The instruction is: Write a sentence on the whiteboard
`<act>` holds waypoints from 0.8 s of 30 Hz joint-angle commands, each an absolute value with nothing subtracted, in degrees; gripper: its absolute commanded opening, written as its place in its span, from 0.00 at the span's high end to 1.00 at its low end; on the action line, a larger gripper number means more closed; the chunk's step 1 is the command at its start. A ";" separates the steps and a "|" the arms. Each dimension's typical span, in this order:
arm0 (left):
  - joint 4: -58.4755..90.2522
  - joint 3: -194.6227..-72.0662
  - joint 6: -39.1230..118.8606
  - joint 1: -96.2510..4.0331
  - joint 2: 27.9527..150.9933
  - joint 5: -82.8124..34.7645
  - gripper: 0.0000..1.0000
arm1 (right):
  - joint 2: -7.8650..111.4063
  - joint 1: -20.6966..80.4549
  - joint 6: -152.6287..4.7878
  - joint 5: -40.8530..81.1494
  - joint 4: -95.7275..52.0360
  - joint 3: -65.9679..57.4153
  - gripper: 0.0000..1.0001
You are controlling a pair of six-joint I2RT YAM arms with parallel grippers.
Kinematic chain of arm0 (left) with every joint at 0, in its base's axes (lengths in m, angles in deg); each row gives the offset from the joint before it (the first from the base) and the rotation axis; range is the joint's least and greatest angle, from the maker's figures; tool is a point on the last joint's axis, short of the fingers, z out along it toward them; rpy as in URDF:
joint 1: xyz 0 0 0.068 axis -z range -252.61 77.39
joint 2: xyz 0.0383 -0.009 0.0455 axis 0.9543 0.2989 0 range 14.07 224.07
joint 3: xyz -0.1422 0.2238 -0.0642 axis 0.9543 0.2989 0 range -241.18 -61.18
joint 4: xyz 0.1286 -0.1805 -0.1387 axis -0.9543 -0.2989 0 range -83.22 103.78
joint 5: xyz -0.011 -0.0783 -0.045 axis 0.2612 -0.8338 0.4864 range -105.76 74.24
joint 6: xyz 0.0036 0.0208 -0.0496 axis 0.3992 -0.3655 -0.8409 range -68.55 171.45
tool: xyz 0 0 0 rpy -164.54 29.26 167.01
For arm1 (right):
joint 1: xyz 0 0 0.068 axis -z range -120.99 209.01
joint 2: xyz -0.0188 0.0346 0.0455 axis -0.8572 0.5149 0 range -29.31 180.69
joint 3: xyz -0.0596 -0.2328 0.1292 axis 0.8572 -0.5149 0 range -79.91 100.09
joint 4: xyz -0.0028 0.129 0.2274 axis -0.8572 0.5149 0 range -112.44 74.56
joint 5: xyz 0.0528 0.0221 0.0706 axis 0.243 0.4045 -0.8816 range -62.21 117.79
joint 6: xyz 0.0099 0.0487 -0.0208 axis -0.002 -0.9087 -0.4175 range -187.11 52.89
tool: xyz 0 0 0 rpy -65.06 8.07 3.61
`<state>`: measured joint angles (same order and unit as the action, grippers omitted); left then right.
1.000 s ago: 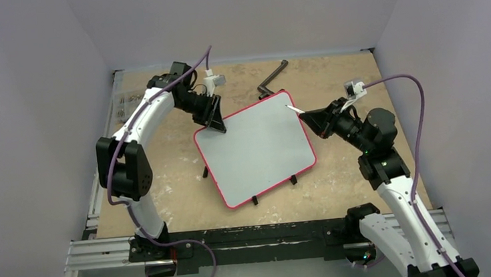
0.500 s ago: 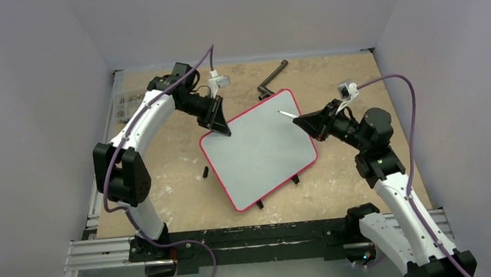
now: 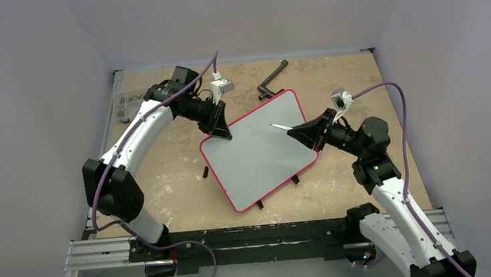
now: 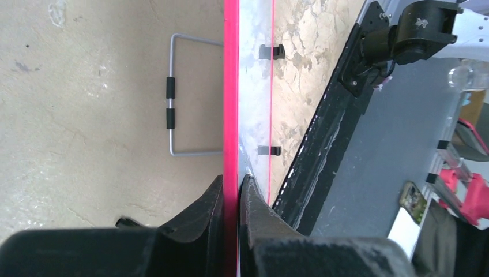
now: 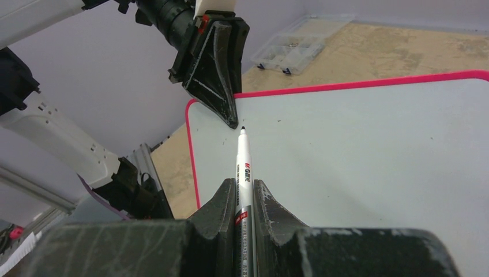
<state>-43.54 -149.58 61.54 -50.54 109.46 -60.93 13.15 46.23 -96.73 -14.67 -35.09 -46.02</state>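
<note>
The whiteboard (image 3: 257, 154), pale grey with a thin red rim, lies tilted at the table's middle. Its surface is blank; no sentence shows on it. My left gripper (image 3: 224, 133) is shut on the board's far left corner; in the left wrist view (image 4: 232, 190) the red rim (image 4: 230, 86) runs between the jaws. My right gripper (image 3: 306, 130) is shut on a white marker (image 3: 279, 127), tip pointing left just over the board's upper part. In the right wrist view the marker (image 5: 243, 167) points at the left gripper (image 5: 222, 98), its tip just above the whiteboard (image 5: 369, 156).
A black crank handle (image 3: 271, 82) lies behind the board. A clear parts box (image 3: 121, 106) sits at the table's far left edge, also in the right wrist view (image 5: 291, 52). A wire stand (image 4: 181, 95) lies on the table under the board. Small black feet (image 3: 259, 204) line the board's near edge.
My right gripper has carried the marker leftward over the board. My left arm has shifted right, and the board with it, turning slightly.
</note>
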 commanded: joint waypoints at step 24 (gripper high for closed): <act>-36.50 -139.49 65.87 -44.50 101.50 -37.32 1.00 | 13.36 25.07 -86.47 -6.61 -37.78 -48.16 1.00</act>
<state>-36.19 -143.11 58.15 -46.06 100.48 -52.93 12.99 28.37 -90.70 -11.41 -37.51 -50.68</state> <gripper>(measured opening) 0.078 0.093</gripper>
